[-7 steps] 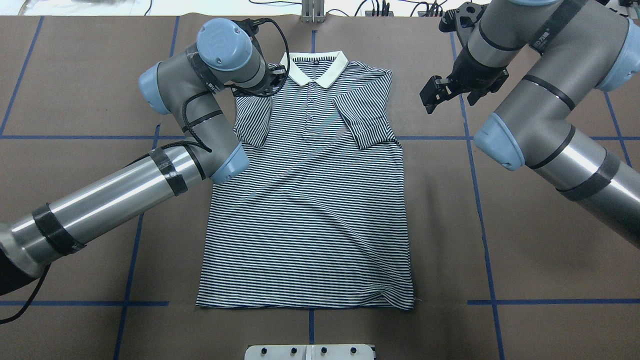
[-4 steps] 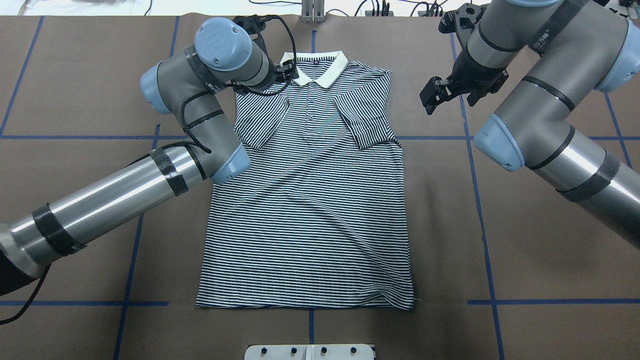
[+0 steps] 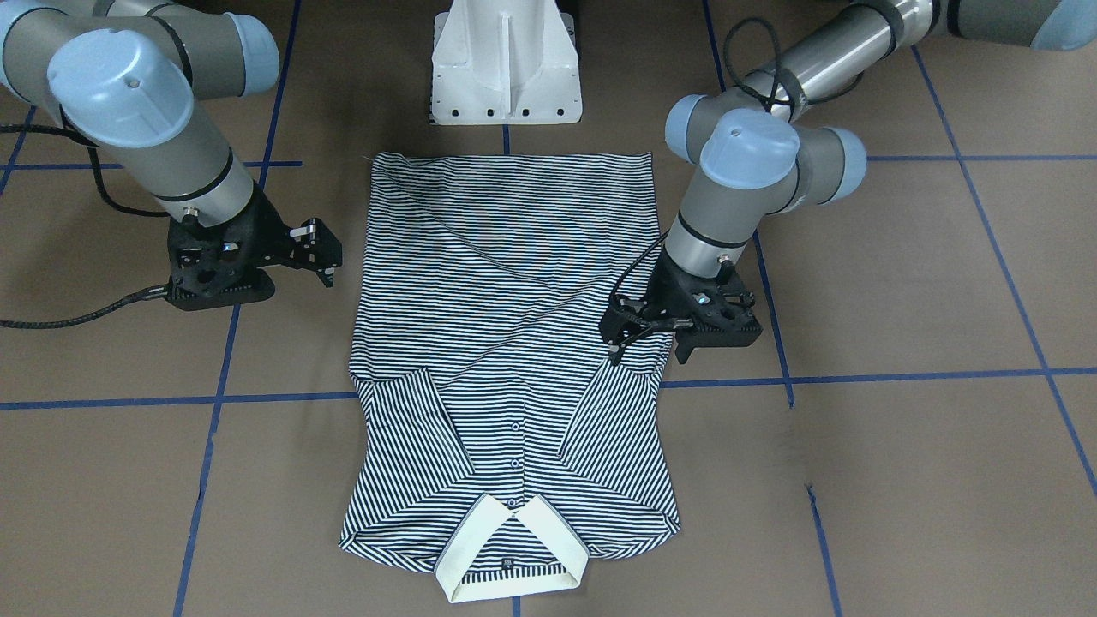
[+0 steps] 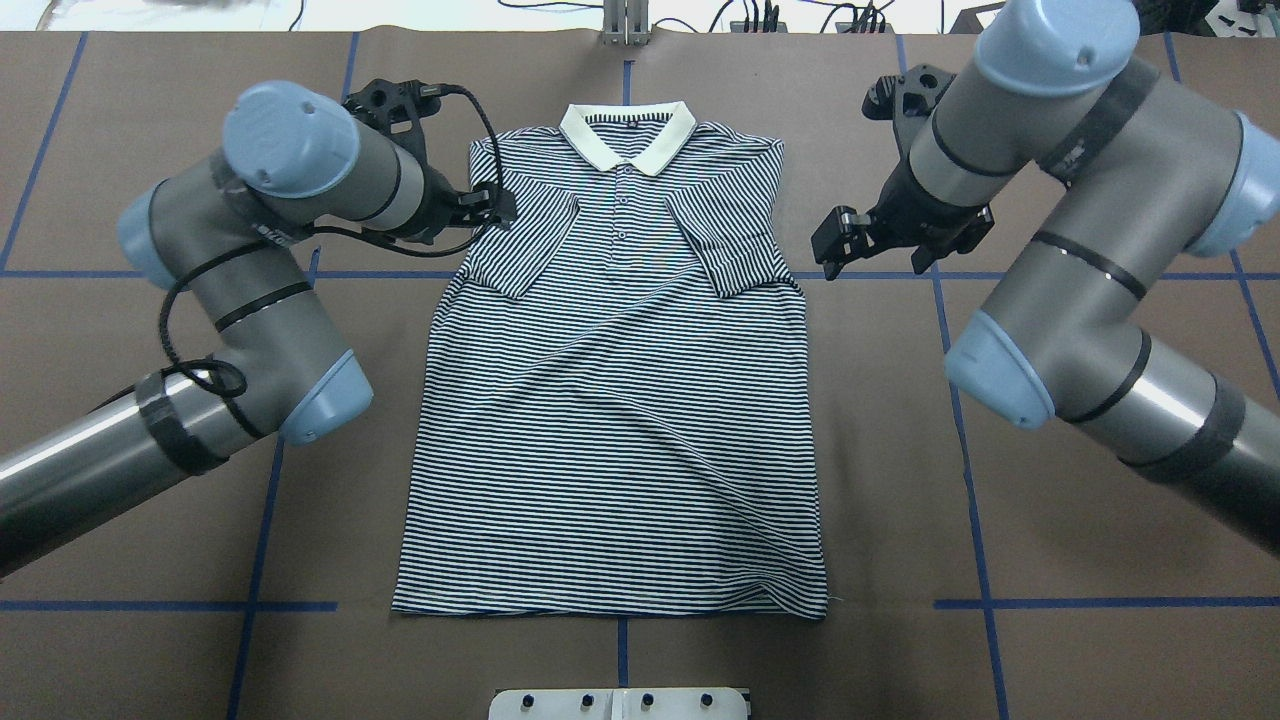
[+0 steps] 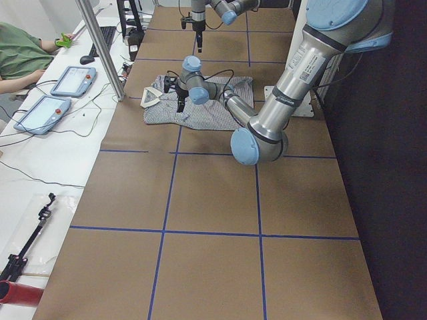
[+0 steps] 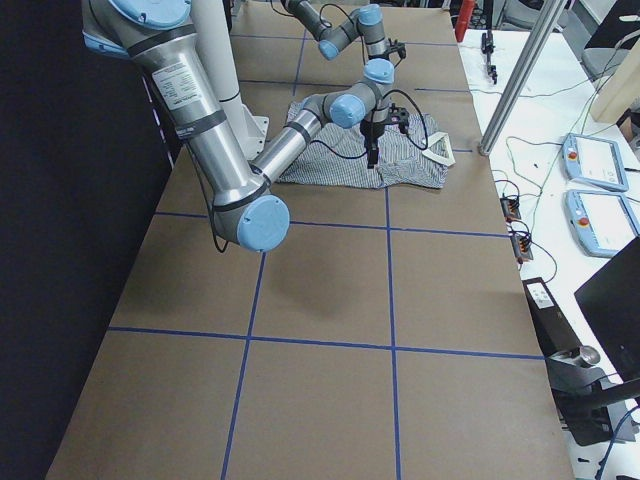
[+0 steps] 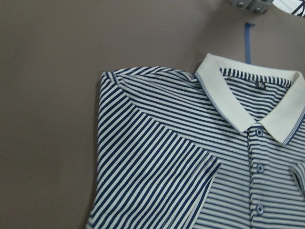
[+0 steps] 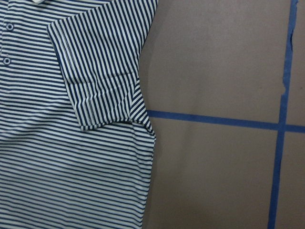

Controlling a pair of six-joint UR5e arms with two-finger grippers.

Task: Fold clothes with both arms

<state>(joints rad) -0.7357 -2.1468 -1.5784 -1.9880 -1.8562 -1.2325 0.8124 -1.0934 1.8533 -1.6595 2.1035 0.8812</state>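
Observation:
The striped polo shirt [image 4: 620,420] lies flat and face up on the brown table, with its cream collar [image 4: 627,135] at the far end. Both sleeves are folded inward over the chest. My left gripper [image 4: 497,208] hovers open at the shirt's left shoulder edge, holding nothing, and also shows over that edge from across the table [image 3: 614,337]. My right gripper [image 4: 830,243] hangs open and empty just off the shirt's right side, beside the folded right sleeve [image 8: 95,81]. The left wrist view shows the collar [image 7: 248,105] and the folded left sleeve [image 7: 157,167], with no fingers in it.
Blue tape lines [image 4: 950,380] grid the brown table cover. The white pedestal base [image 3: 506,68] stands at the hem end of the shirt. Beyond the collar end are a metal post [image 5: 100,47], tablets [image 5: 40,113] and a seated person's green sleeve [image 5: 20,50].
My left arm swung left and back from the collar to the shirt's left shoulder edge, leaving the left sleeve lying folded. My right gripper moved closer to the shirt's right side.

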